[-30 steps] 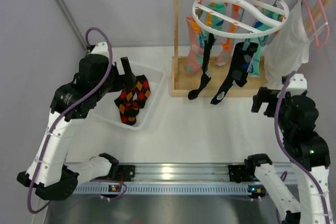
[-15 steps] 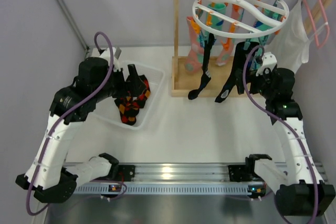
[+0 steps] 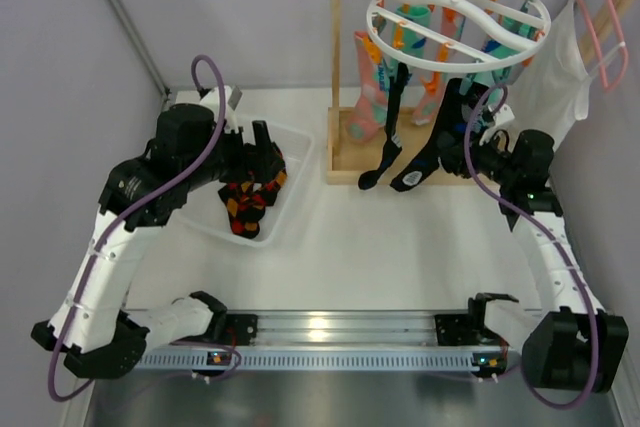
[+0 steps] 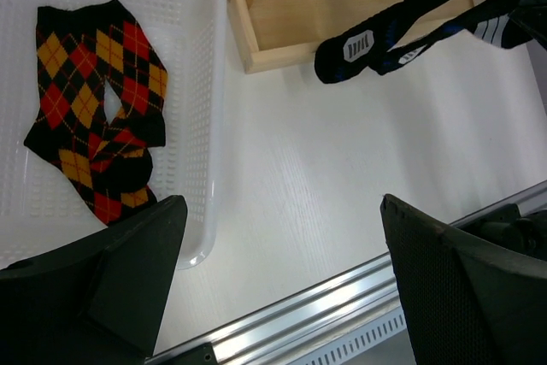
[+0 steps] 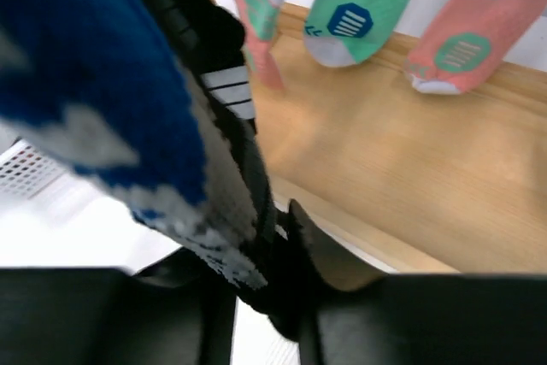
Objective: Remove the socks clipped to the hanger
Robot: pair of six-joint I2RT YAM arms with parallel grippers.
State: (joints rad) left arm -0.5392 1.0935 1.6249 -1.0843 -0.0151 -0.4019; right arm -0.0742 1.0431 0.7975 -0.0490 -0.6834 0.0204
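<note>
The table [image 3: 400,247] lies bare between the tray [image 3: 292,137] on the left and the right arm. Far right, the hanger [image 3: 458,22] holds socks [image 3: 372,97] clipped over a wooden base [image 3: 345,162]. The right claw [image 3: 460,152] is clenched on a black sock [image 3: 420,165] below the ring's near edge, with the cloth [image 3: 545,97] just right of it. The left claw [image 4: 282,207] gapes wide above the tray.

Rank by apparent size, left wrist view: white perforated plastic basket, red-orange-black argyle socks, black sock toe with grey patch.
1. white perforated plastic basket (cropped)
2. red-orange-black argyle socks
3. black sock toe with grey patch
</note>
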